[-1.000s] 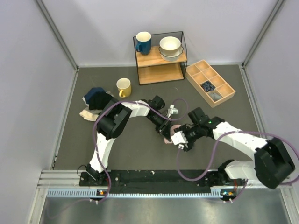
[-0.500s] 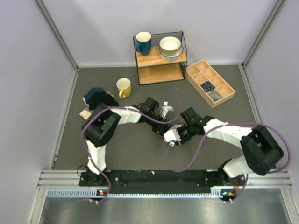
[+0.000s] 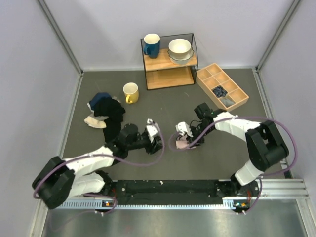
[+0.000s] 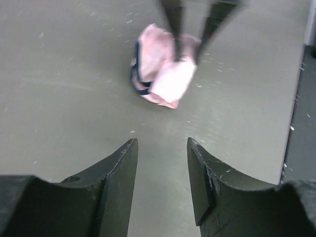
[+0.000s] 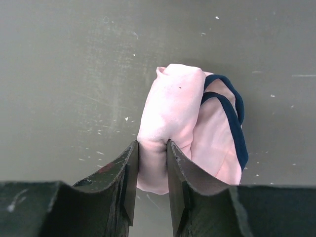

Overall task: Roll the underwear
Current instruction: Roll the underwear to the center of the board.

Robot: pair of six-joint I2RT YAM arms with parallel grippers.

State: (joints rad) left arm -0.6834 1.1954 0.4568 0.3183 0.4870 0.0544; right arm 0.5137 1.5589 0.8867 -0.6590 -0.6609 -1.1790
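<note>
One pink bundle of underwear [image 5: 173,103] on the table [image 3: 148,98], bunched, navy edging showing at one side; pinched at its near fold by the right pincer [image 5: 153,145], clamped onto the cloth; faced from nearby, untouched, by the left pincer [image 4: 162,143], fingers parted, gripping nothing; looks loosely rolled, though hard to judge.
</note>
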